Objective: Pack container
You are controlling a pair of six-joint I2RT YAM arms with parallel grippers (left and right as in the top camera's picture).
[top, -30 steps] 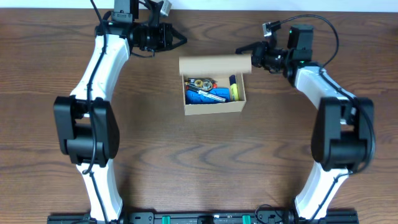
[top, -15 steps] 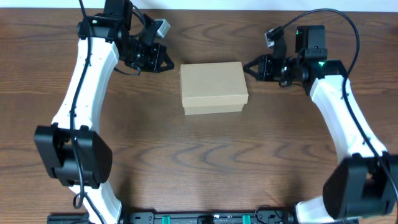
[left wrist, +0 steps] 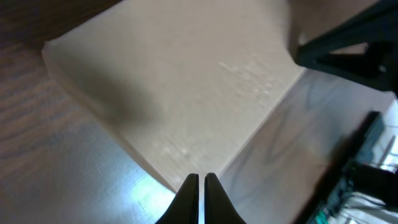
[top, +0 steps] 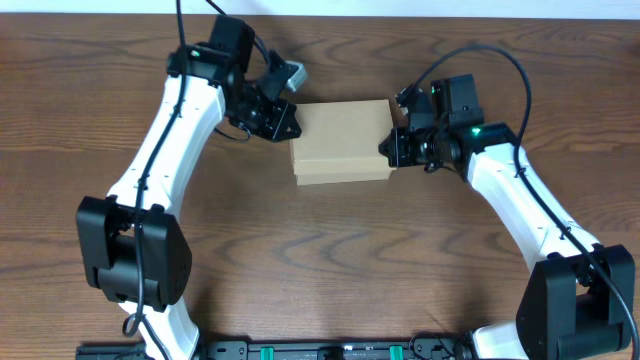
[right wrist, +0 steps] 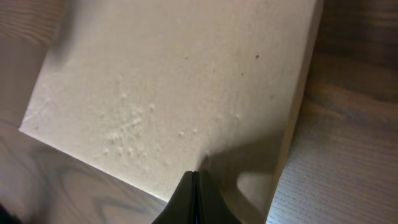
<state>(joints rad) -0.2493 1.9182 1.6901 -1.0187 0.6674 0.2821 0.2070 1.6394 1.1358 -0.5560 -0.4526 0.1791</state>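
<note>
The container (top: 342,140), a plain tan cardboard box, sits at the table's upper middle with its lid down, so its contents are hidden. My left gripper (top: 290,130) is shut and empty at the box's upper left corner; the left wrist view shows the tips (left wrist: 200,180) over the lid's edge (left wrist: 174,93). My right gripper (top: 388,148) is shut and empty at the box's right edge; in the right wrist view its tips (right wrist: 194,177) rest over the lid (right wrist: 180,81).
The brown wooden table (top: 320,260) extends open in front of the box. Both white arms reach in from either side of the box. A black rail runs along the front edge (top: 330,350).
The box lid went from open, showing items inside, to closed. Both grippers then moved toward the front along the box's sides to its left corner and right edge.
</note>
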